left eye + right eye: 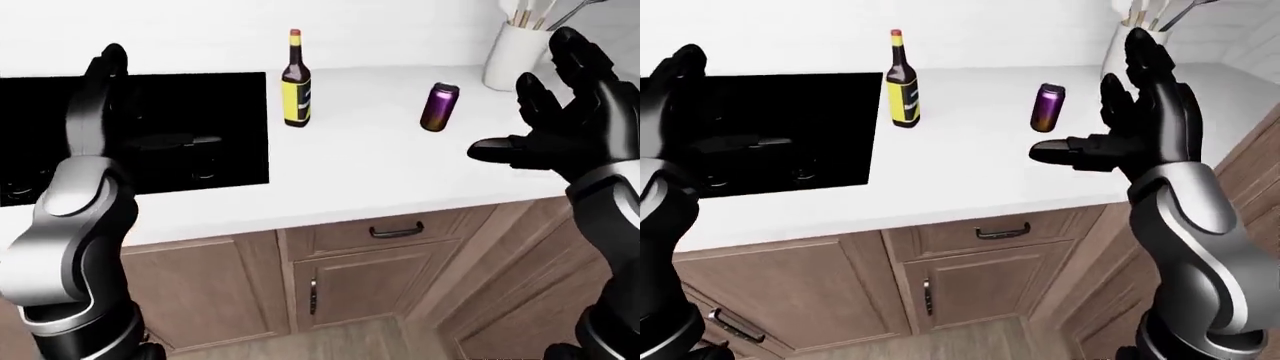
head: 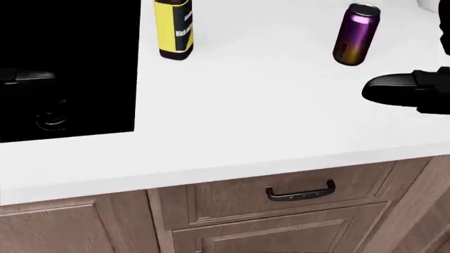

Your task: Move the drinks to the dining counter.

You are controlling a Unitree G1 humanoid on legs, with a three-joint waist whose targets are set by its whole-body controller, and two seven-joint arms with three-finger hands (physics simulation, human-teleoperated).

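left hand (image 1: 105, 67) raised over the stove (image 1: 190, 142), fingers spread wide, holding nothing. bottle (image 1: 295, 82) stands upright just right of the stove; can (image 1: 439, 107) further right, well apart. right hand (image 1: 1140, 124) wide, empty, near the can, likely poised to grasp it.

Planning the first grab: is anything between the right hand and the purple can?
Nothing: in the right-eye view only bare white counter separates the open right hand from the purple can.
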